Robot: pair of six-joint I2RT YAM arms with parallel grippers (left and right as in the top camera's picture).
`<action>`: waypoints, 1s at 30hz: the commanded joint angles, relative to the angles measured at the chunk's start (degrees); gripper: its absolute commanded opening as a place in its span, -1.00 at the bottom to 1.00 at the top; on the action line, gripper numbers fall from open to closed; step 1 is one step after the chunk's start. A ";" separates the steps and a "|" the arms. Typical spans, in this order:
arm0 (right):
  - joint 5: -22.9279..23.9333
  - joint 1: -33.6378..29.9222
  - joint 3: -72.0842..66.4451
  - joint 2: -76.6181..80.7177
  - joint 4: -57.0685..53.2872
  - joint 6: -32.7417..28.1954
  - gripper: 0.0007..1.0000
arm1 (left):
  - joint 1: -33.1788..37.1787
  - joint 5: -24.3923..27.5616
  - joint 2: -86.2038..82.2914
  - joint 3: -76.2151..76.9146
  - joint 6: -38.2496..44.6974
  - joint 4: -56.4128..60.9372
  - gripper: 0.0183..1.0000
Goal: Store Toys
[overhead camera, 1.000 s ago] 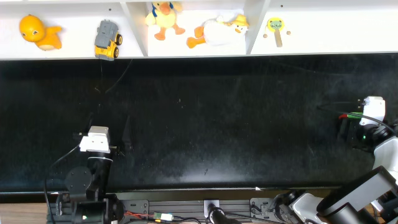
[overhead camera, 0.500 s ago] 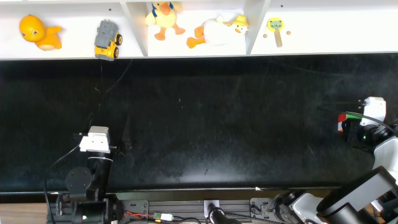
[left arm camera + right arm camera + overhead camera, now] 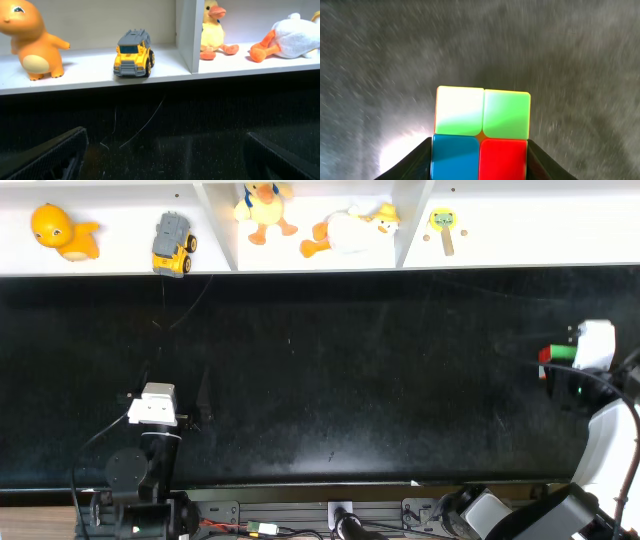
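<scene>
The right gripper [image 3: 480, 155] clamps a puzzle cube [image 3: 481, 117] between its jaws. 2 green squares stick out past the jaw tips; the cube shows no long axis.

No text, label, number or sign can be read anywhere.

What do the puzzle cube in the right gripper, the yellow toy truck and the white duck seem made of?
Colourful puzzle cube: hard glossy plastic, judging by flat tiles, sharp seams and glare. Yellow toy truck: probably moulded plastic, smooth with crisp edges; metal parts cannot be ruled out. White duck toy with orange feet: soft plush fabric, fuzzy and slumped.
</scene>
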 commanded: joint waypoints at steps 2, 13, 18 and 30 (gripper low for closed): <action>-0.37 4.20 9.40 1.79 -0.57 4.87 -0.04 | -0.57 -0.26 -0.61 -0.04 0.04 -0.31 1.00; 3.87 13.92 28.00 16.72 -5.16 8.79 -0.07 | -0.57 -0.26 -0.61 -0.04 0.04 -0.31 0.99; 4.35 16.81 35.52 23.26 -5.73 10.82 -0.08 | -0.57 -0.26 -0.61 -0.04 0.04 -0.31 1.00; 5.18 20.11 44.83 31.98 -6.69 12.48 -0.08 | -0.57 -0.26 -0.61 -0.04 0.04 -0.31 1.00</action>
